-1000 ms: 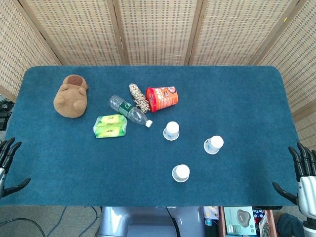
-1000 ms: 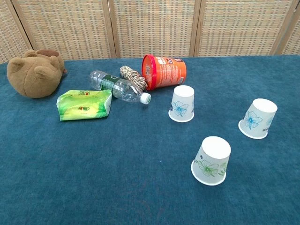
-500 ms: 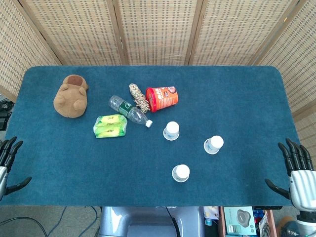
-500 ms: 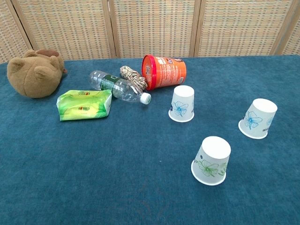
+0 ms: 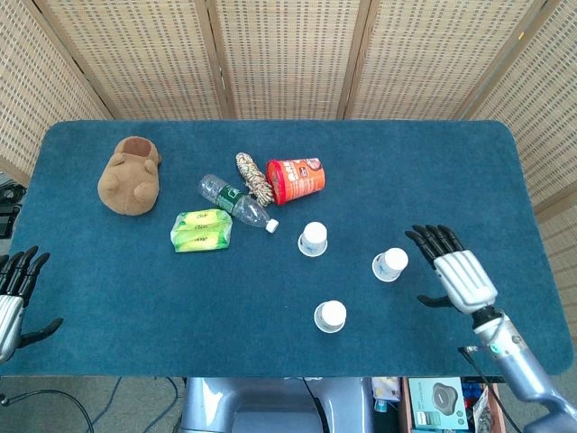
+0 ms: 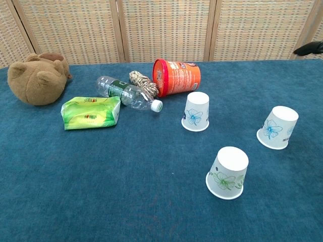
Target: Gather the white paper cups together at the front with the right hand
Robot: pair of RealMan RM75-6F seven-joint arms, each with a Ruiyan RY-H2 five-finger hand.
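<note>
**Right hand over the worktop, beside the cups**

Woven cane screens back a worktop (image 5: 108, 298) covered in dark blue cloth. Three white paper cups stand upside down, bases up, their long axes vertical. The far cup (image 5: 313, 239) stands near the middle, the right cup (image 5: 389, 264) to its right and a little nearer, and the near cup (image 5: 330, 316) closest to the front edge; all three are well apart from one another.

The right hand (image 5: 455, 271), which half a second ago hung off the front right corner, has come in over the cloth and now sits just beside the right cup, not touching it, fingers spread and holding nothing. In the chest view only a dark fingertip shows at the upper right edge. The left hand (image 5: 15, 293) stays at the front left edge, open and empty.

Behind the cups lie an orange tub (image 5: 296, 179) on its side, a coil of rope (image 5: 254, 177), a plastic bottle (image 5: 236, 203), a green packet (image 5: 201, 229) and a brown plush toy (image 5: 131, 176), unmoved. Bare cloth runs along the whole front edge on both sides of the near cup, and across the right side behind the hand.
</note>
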